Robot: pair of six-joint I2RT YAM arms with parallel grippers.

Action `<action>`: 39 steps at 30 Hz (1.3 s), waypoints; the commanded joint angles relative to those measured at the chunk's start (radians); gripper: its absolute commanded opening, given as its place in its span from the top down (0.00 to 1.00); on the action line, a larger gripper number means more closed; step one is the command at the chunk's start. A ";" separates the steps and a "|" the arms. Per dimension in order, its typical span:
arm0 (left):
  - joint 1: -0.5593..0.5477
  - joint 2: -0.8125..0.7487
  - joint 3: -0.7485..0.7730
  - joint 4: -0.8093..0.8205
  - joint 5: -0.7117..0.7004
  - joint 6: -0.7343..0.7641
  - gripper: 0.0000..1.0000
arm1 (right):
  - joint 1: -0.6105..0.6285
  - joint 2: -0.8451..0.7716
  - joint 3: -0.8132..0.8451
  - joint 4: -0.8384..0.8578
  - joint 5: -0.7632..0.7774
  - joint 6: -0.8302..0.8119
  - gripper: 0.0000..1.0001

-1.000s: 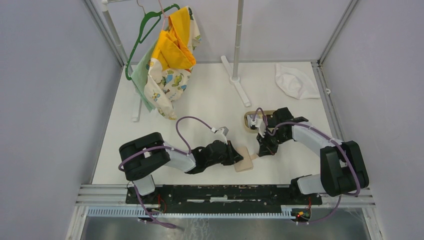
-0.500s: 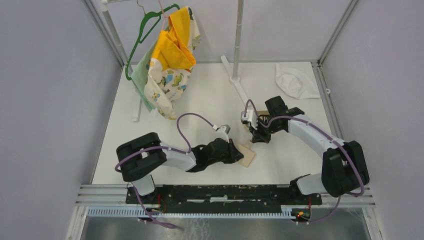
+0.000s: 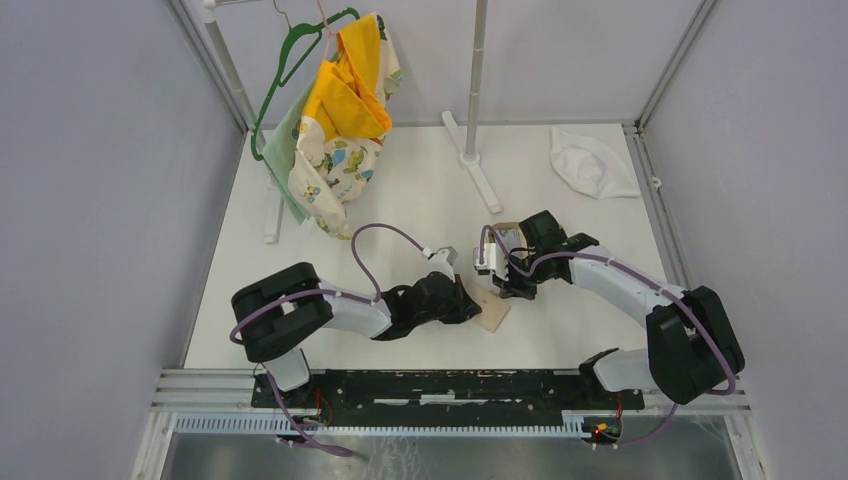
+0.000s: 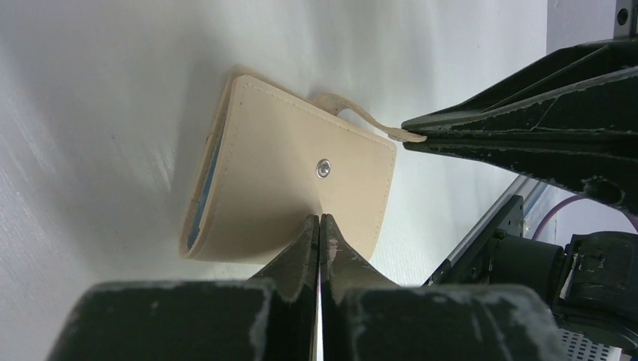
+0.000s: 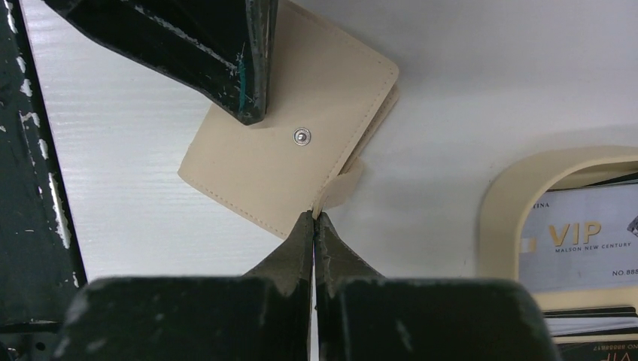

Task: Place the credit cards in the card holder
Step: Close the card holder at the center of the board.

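Seen from above, the holder (image 3: 493, 314) lies flat on the table (image 3: 420, 200), close to the middle of its near edge, and both arms reach in to meet over it. The left gripper (image 3: 470, 303) comes from the left side and the right gripper (image 3: 499, 289) from the far right. In the left wrist view the left jaws are pressed together with nothing between them. Their tips rest on the closed cover, just inside its edge, below the stud (image 4: 323, 169). I judge that they pin the holder so that it cannot slide. The tab (image 4: 353, 113) is off the stud and curls up, and the right gripper pinches its end. In the right wrist view the right jaws are closed on this tab at the holder's edge. The two grips seem meant to work against each other so that the holder can open. The cards (image 5: 579, 241) lie in the tray (image 5: 511, 188), near the holder but apart from it, so no loading has begun, I think.
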State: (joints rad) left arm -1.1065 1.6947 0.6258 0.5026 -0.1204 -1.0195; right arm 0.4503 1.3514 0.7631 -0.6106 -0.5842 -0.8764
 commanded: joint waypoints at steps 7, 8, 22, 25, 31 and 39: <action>0.012 0.009 0.011 0.026 0.013 0.039 0.98 | 0.030 -0.046 -0.042 0.129 0.061 -0.011 0.97; 0.011 0.010 0.008 0.031 0.016 0.039 0.98 | 0.030 -0.051 -0.044 0.137 0.063 -0.012 0.95; 0.011 0.000 -0.008 0.051 0.022 0.048 0.98 | -0.021 -0.073 -0.023 0.093 -0.002 -0.042 0.58; 0.011 0.006 -0.004 0.051 0.027 0.049 0.98 | -0.046 -0.059 -0.010 0.079 -0.051 -0.033 0.58; 0.013 0.010 -0.003 0.054 0.029 0.051 0.98 | -0.074 -0.013 0.004 0.098 -0.065 0.046 0.60; 0.011 0.010 -0.005 0.056 0.028 0.052 0.98 | -0.094 0.026 0.004 0.136 -0.114 0.119 0.64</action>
State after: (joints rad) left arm -1.0988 1.6970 0.6216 0.5186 -0.0948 -1.0176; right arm 0.3618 1.3579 0.7300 -0.5125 -0.6514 -0.8108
